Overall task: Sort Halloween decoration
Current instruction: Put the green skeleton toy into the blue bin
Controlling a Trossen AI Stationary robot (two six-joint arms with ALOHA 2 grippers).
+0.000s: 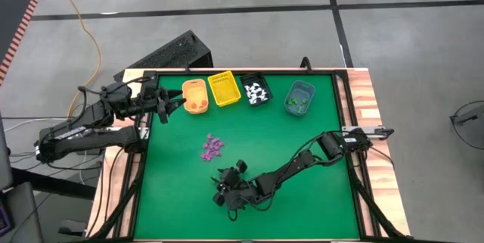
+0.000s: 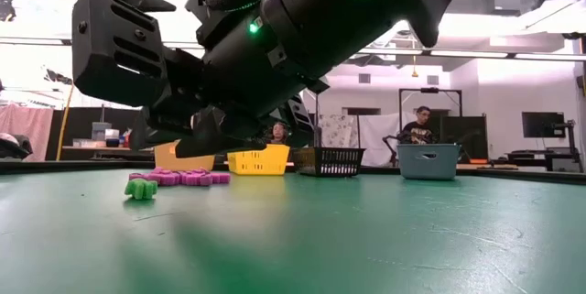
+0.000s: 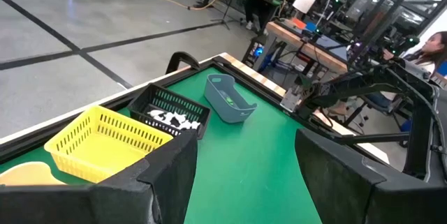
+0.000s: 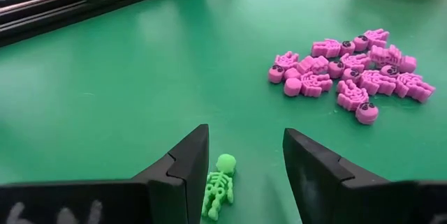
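Nearest the right wrist camera, the right gripper (image 4: 244, 175) is seen with its jaws apart and nothing clamped between them. A green skeleton (image 4: 220, 185) lies flat on the green mat (image 4: 126, 91) in the gap between the two fingers, touching neither as far as can be told. Its skull points away from the wrist and its legs back toward it, so its long axis runs roughly along the fingers' own direction and across the line on which they close. That is the relation on which a pickup is judged to turn: a closing pinch would meet the figure at its narrow flanks. From the low view the same green figure (image 2: 140, 187) is seen resting on the mat, with the gripper body hanging just above.

A little beyond the fingertips, a cluster of purple skeletons (image 4: 349, 70) lies heaped on the mat, well clear of the open jaws.

Farther off, along the table's far edge, four bins are lined up: an orange bin (image 1: 195, 96), a yellow basket (image 1: 224, 88), a black basket (image 1: 255, 90) with white pieces, and a grey-blue bin (image 1: 299, 98) in which green pieces show.

The left gripper (image 1: 175, 104) waits beside the orange bin, jaws apart and empty; the right arm is plainly the nearer one to the green figure.
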